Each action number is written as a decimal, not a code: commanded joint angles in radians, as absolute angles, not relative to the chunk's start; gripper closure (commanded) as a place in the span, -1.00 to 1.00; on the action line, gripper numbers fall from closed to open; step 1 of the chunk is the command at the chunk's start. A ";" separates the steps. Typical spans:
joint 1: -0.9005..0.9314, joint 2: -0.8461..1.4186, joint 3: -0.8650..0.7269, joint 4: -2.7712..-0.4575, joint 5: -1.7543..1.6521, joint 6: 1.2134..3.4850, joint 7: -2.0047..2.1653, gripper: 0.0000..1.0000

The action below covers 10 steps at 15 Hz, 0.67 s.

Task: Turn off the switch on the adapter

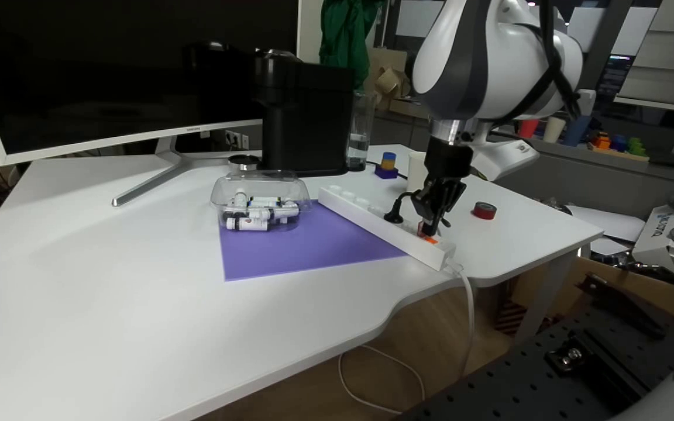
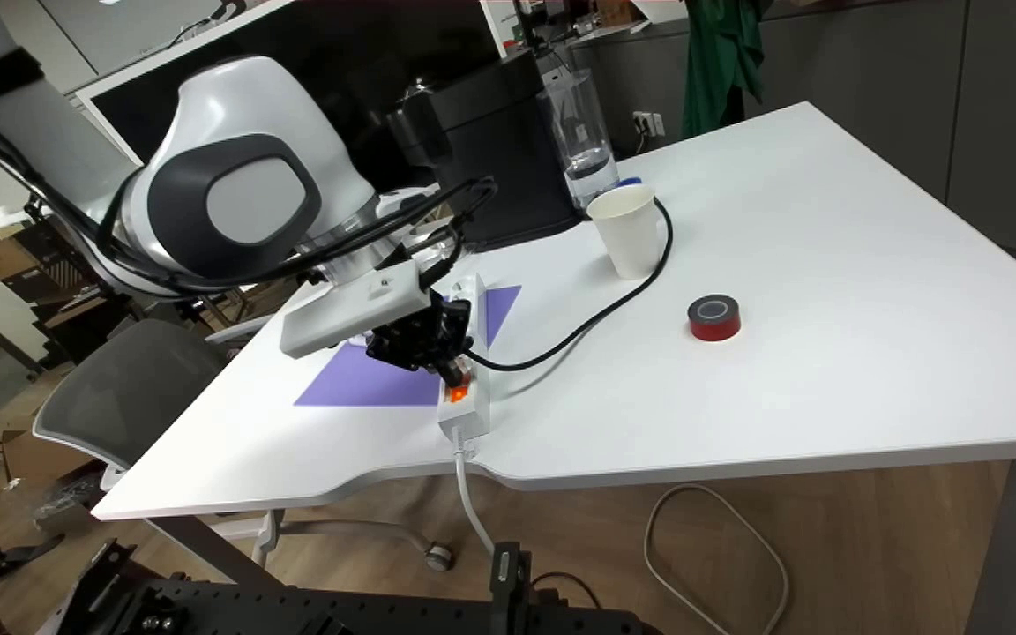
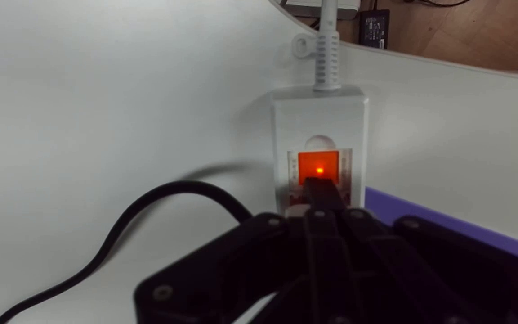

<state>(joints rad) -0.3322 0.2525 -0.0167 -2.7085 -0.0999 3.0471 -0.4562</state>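
The white adapter [image 1: 372, 223] lies on the table, partly on a purple sheet. It also shows in an exterior view [image 2: 466, 418] and in the wrist view [image 3: 322, 114]. The red-orange switch [image 3: 318, 163] is at its cable end and glows with a bright spot. The switch also shows in both exterior views [image 1: 430, 240] [image 2: 459, 393]. My gripper [image 3: 323, 183] is shut and empty, pointing down at the switch; it also shows in both exterior views [image 1: 429, 230] [image 2: 455, 379]. Its fingertips overlap the switch's edge and hide its other part. I cannot tell whether they touch it.
A black plug [image 1: 394, 214] with a black cable [image 2: 596, 319] sits in the adapter near my gripper. A white cup [image 2: 628, 231], red tape roll [image 2: 713, 317], clear box of bottles [image 1: 262, 204] and black machine [image 1: 308, 117] stand around. The white cable [image 1: 469, 310] hangs over the table edge.
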 commanded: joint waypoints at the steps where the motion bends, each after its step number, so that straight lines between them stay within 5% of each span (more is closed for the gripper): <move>1: -0.339 0.273 -0.018 -2.677 -0.103 3.040 -0.446 1.00; 10: -0.284 0.274 -0.079 -2.666 -0.165 2.987 -0.439 1.00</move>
